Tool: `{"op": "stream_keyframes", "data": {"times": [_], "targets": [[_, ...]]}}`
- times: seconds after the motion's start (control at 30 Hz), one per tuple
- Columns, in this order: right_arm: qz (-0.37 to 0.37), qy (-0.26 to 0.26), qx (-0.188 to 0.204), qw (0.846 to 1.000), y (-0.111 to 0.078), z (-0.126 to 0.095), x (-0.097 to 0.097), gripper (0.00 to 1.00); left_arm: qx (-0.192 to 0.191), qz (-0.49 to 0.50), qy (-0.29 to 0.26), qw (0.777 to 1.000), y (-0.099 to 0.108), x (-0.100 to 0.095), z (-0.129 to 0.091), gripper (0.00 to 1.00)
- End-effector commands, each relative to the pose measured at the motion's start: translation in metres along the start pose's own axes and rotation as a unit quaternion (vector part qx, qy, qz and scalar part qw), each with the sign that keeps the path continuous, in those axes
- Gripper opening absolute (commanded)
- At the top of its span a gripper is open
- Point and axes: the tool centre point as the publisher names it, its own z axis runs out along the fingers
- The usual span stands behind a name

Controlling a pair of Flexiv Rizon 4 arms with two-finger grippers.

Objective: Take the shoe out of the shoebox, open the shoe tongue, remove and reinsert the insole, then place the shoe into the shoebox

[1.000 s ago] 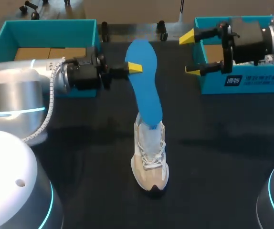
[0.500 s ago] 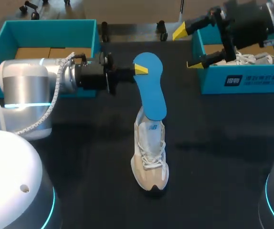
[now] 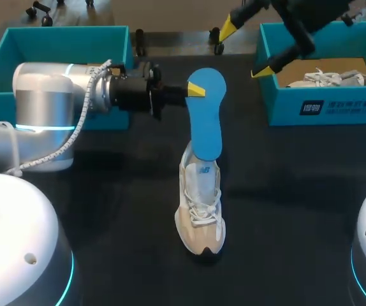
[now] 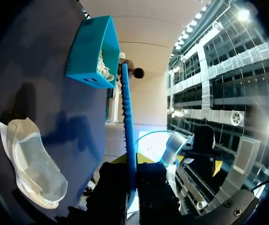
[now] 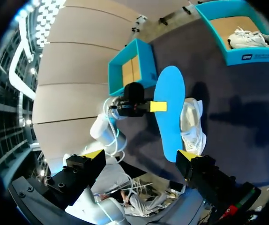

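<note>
Left gripper (image 3: pixel 194 90) is clamped on the far end of the blue insole (image 3: pixel 205 121), one finger on each face. The insole runs from it toward the beige shoe (image 3: pixel 200 207), its other end at the shoe's collar. The shoe lies on the black table (image 3: pixel 298 191), toe pointing away from the gripper; only the insole sits between the two.

An open teal shoebox (image 3: pixel 116 38) is behind the left gripper's wrist. Right gripper (image 3: pixel 245 50) has its fingers wide apart, holding nothing, beside the second shoebox (image 3: pixel 323 108), which holds a white shoe (image 3: pixel 326 78).

Over the last second the left gripper carried the insole toward the right box, and the right gripper drew back off the table's middle.
</note>
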Motion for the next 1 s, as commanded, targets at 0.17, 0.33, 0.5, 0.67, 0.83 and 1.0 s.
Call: {"op": "stream_keyframes", "data": {"times": [0.17, 0.33, 0.5, 0.67, 0.83, 1.0], "targets": [[0.001, -0.074, 0.002, 0.997, 0.003, 0.000, 0.004, 1.00, 0.002, 0.007, -0.004, 1.000, -0.001, -0.004, 0.004, 0.00], [0.001, -0.074, 0.002, 0.997, 0.003, 0.000, 0.004, 1.00, 0.005, 0.007, -0.005, 1.000, 0.003, -0.007, 0.006, 0.00], [0.001, -0.074, 0.002, 0.997, 0.003, 0.000, 0.004, 1.00, 0.011, 0.013, -0.001, 1.000, 0.009, -0.011, 0.008, 0.00], [-0.041, -0.112, -0.030, 0.992, 0.006, 0.008, -0.008, 1.00, 0.005, 0.011, 0.001, 1.000, 0.011, -0.012, 0.008, 0.00], [-0.079, -0.172, -0.044, 0.981, 0.010, 0.017, -0.009, 1.00, 0.005, 0.011, 0.001, 1.000, 0.011, -0.012, 0.008, 0.00], [-0.084, -0.189, -0.041, 0.977, 0.016, 0.026, -0.010, 1.00, 0.005, 0.011, 0.001, 1.000, 0.011, -0.012, 0.008, 0.00]]}}
